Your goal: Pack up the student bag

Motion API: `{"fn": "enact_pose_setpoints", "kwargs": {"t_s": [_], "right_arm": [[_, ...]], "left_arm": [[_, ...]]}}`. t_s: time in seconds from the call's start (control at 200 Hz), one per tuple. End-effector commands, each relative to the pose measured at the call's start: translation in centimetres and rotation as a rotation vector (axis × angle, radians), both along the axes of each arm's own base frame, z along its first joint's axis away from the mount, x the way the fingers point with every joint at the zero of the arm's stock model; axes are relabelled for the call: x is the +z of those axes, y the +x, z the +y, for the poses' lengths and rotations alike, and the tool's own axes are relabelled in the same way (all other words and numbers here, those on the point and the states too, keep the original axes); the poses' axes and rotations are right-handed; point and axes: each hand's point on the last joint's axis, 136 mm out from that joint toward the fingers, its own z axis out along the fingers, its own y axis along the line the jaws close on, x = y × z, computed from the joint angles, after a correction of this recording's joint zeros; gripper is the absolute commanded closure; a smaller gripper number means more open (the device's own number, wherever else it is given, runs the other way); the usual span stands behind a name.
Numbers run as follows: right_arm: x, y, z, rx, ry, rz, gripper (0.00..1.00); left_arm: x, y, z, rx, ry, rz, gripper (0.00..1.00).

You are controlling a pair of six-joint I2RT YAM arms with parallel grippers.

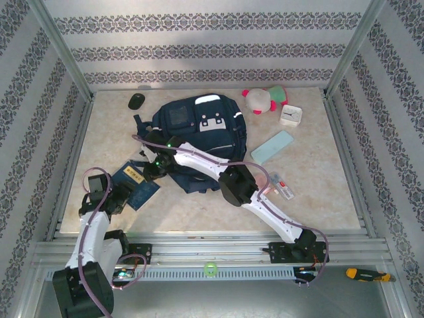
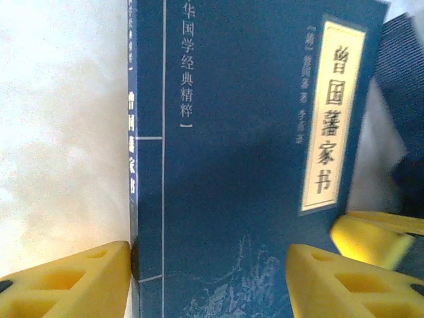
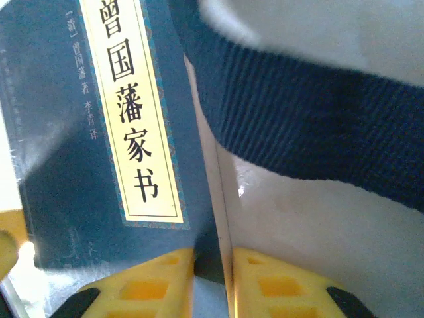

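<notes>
near edge: green ring (image 1: pixel 211 268) on the rail, screwdriver (image 1: pixel 364 273) off to the right, neither in play. left gripper (image 2: pixel 209 265) sits low over the blue chinese book (image 2: pixel 232 165), fingers spread wide, one beside the spine, the other above the cover, gripping nothing. my read: it's placed to take the book. right gripper (image 3: pixel 213 255) is pinched on the book's page edge, probably tipping it up off the table so there's something to grab. student bag (image 1: pixel 199 126) lies flat mid-table just beyond the book. its ribbed strap (image 3: pixel 318 126) runs just past the right fingers. can't tell if the bag's opening is unzipped. far side: mouse (image 1: pixel 136 101), plush toy (image 1: pixel 264 99), white clock (image 1: pixel 290 116).
</notes>
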Motion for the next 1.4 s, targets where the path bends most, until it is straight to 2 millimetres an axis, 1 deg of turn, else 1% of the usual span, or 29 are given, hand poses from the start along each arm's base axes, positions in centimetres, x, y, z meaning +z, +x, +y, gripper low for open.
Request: {"fn": "enact_pose_setpoints", "kwargs": {"t_s": [0.0,0.105,0.185,0.285,0.365,0.45,0.56,0.64,0.74,0.799,0.854,0.919,0.934,0.954,0.974,0.994,1.009,1.019,1.074,1.114,1.129,1.154,1.219,1.229,1.239,1.249,1.309,1.394], "right_arm": [[-2.3,-1.2,-0.1,0.02,-0.03,0.054,0.82],[-2.3,-1.2,0.0,0.02,-0.025,0.055,0.83],[-2.0,-1.3,0.1,0.025,-0.021,0.052,0.84],[-1.7,-1.4,0.3,0.035,-0.012,0.045,0.85],[-1.3,-1.4,0.3,0.038,-0.007,0.038,0.85],[-1.0,-1.4,0.3,0.035,-0.006,0.029,0.85],[-0.5,-1.3,0.2,0.032,-0.002,0.023,0.86],[0.3,-1.1,0.1,0.028,0.005,0.009,0.86],[1.1,-1.0,0.0,0.022,0.013,-0.004,0.85],[2.4,-0.9,-0.3,0.006,0.021,-0.007,0.84],[3.6,-0.9,-0.7,0.0,0.033,-0.002,0.83],[5.8,-0.8,-1.3,-0.011,0.048,-0.026,0.8],[6.5,-0.7,-1.5,-0.015,0.05,-0.04,0.78],[6.8,-0.6,-1.7,-0.018,0.048,-0.048,0.77],[7.8,-0.5,-2.0,-0.024,0.057,-0.066,0.75],[8.2,-0.5,-2.3,-0.028,0.06,-0.074,0.73],[9.0,-0.5,-2.4,-0.032,0.071,-0.084,0.73],[8.9,-0.4,-2.5,-0.035,0.07,-0.085,0.72],[11.1,-0.4,-3.2,-0.052,0.114,-0.107,0.71],[12.6,-0.2,-3.6,-0.071,0.149,-0.126,0.69],[12.7,-0.2,-3.8,-0.077,0.155,-0.128,0.69],[13.9,-0.1,-4.1,-0.087,0.184,-0.143,0.68],[15.8,0.0,-5.1,-0.107,0.237,-0.172,0.66],[16.0,0.0,-5.3,-0.108,0.242,-0.175,0.65],[16.6,0.0,-5.4,-0.111,0.256,-0.186,0.65],[16.6,0.1,-5.6,-0.115,0.258,-0.189,0.64],[18.6,0.4,-7.0,-0.141,0.297,-0.232,0.62],[20.8,0.9,-9.5,-0.192,0.334,-0.314,0.57]], "left_arm": [[3.6,2.0,-1.8,-0.074,-0.072,-0.155,0.39],[4.8,2.4,-2.1,-0.086,-0.084,-0.19,0.4],[5.3,2.6,-2.1,-0.087,-0.083,-0.209,0.4],[4.9,2.8,-2.0,-0.078,-0.083,-0.21,0.44],[4.4,2.8,-2.0,-0.075,-0.088,-0.204,0.49],[4.4,2.9,-1.9,-0.075,-0.083,-0.202,0.53],[4.3,2.8,-1.4,-0.064,-0.056,-0.195,0.67],[4.2,2.5,-1.0,-0.061,-0.022,-0.168,0.81],[4.8,2.2,-0.4,-0.077,0.038,-0.146,0.93],[5.5,2.1,-0.1,-0.092,0.078,-0.142,0.99],[6.7,2.1,0.2,-0.12,0.122,-0.15,1.0],[8.3,2.0,0.7,-0.152,0.191,-0.154,1.0],[9.0,2.1,0.9,-0.157,0.213,-0.159,1.0],[9.6,2.0,1.1,-0.162,0.239,-0.157,1.0],[10.2,1.9,1.4,-0.168,0.267,-0.156,1.0],[10.9,1.9,1.6,-0.177,0.294,-0.16,1.0],[11.5,1.9,1.8,-0.184,0.316,-0.165,1.0],[11.8,1.8,1.9,-0.189,0.329,-0.167,1.0],[13.8,1.8,2.3,-0.214,0.399,-0.186,1.0],[15.3,1.8,2.3,-0.241,0.437,-0.209,1.0],[15.8,1.8,2.2,-0.254,0.447,-0.224,1.0],[16.8,2.0,2.0,-0.282,0.466,-0.25,1.0],[19.0,3.0,0.3,-0.386,0.473,-0.366,1.0],[19.3,3.2,-0.2,-0.408,0.465,-0.391,1.0],[19.6,3.4,-0.6,-0.428,0.457,-0.413,1.0],[19.9,3.6,-1.0,-0.45,0.449,-0.44,1.0],[22.0,4.6,-3.7,-0.566,0.381,-0.599,1.0],[24.6,5.7,-6.4,-0.668,0.272,-0.784,1.0]]}}
